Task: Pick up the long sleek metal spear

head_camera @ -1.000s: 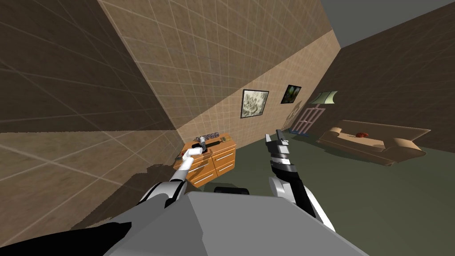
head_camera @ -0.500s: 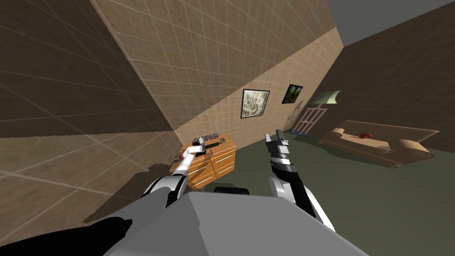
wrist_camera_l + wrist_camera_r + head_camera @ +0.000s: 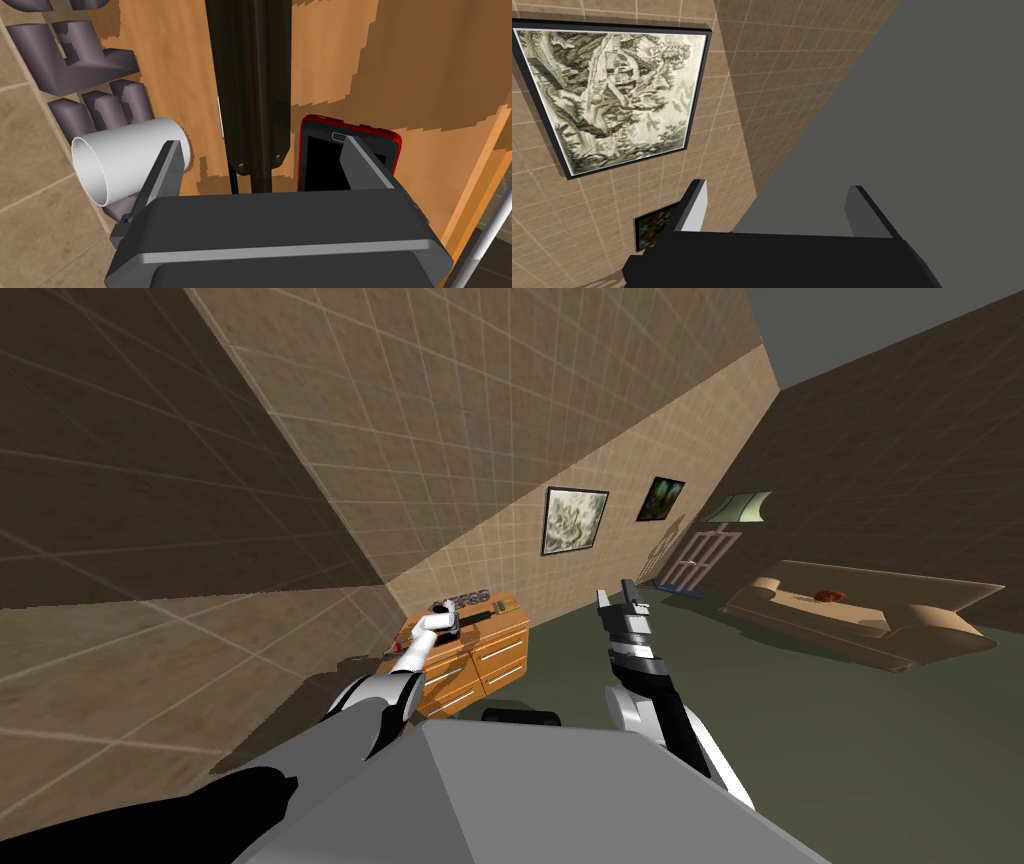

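A long dark spear (image 3: pixel 254 85) lies along the top of an orange-brown wooden dresser (image 3: pixel 497 646), seen as a thin dark bar (image 3: pixel 478 613) in the head view. My left gripper (image 3: pixel 260 157) hovers over the dresser top (image 3: pixel 415 65), open, with the spear's broad dark blade running between its two fingers (image 3: pixel 165 165); nothing is gripped. In the head view the left hand (image 3: pixel 445 618) is stretched out above the dresser. My right gripper (image 3: pixel 618 597) is raised in front of me, open and holding nothing.
On the dresser, a white cup (image 3: pixel 122 160) lies on its side by one left finger and a red-edged phone (image 3: pixel 345 155) by the other. Grey-purple block letters (image 3: pixel 85 60) stand along the tiled wall. A sofa (image 3: pixel 860 613) is far right on the dark floor.
My head view has shifted slightly. My left arm has reached further out over the dresser, toward the spear. The right arm stays put.
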Controlling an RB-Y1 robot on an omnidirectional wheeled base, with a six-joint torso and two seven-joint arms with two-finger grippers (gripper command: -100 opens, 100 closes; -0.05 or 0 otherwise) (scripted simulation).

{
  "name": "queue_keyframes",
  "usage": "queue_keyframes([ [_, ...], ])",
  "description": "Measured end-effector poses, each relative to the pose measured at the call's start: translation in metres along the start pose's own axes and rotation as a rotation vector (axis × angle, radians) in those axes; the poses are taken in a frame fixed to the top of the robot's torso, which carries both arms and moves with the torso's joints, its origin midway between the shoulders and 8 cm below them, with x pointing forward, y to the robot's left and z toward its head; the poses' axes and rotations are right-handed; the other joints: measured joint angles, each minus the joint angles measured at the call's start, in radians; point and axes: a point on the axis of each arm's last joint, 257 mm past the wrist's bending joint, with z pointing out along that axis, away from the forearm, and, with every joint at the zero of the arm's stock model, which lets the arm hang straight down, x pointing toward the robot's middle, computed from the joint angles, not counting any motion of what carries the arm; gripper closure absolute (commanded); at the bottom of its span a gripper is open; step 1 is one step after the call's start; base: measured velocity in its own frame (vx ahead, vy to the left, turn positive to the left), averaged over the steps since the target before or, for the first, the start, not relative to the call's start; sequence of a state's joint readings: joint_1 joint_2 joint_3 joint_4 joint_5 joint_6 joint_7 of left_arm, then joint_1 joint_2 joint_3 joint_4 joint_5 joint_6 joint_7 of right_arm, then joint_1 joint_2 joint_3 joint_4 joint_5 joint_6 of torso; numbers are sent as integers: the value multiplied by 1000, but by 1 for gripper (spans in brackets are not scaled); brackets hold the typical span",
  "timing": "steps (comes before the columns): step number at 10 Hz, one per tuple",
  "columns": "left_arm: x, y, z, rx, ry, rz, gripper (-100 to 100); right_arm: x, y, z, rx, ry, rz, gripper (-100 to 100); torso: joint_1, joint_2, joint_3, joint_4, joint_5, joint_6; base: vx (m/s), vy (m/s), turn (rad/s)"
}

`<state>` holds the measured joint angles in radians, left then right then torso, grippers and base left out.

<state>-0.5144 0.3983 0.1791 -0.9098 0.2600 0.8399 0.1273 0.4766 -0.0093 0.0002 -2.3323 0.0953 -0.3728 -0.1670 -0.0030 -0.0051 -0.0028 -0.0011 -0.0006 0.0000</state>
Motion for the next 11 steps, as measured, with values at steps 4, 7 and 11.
queue_keyframes([
  [4, -13, 13, -1, -117, -31, -34, -100, 0, 0, 0, 0, 0, 0, 0, 1, -1, -1, 0, 0, 0, 87, -25, 4],
  [7, -23, 25, -4, -207, -55, -63, -100, 0, 0, 0, 0, 0, 0, 0, -1, -1, -1, 0, 0, 0, 92, -42, 4],
  [11, -29, 31, -7, -249, -68, -79, -100, 0, 0, 0, 0, 0, 0, 0, 2, 4, 2, 1, 1, 0, 43, -19, 34],
])
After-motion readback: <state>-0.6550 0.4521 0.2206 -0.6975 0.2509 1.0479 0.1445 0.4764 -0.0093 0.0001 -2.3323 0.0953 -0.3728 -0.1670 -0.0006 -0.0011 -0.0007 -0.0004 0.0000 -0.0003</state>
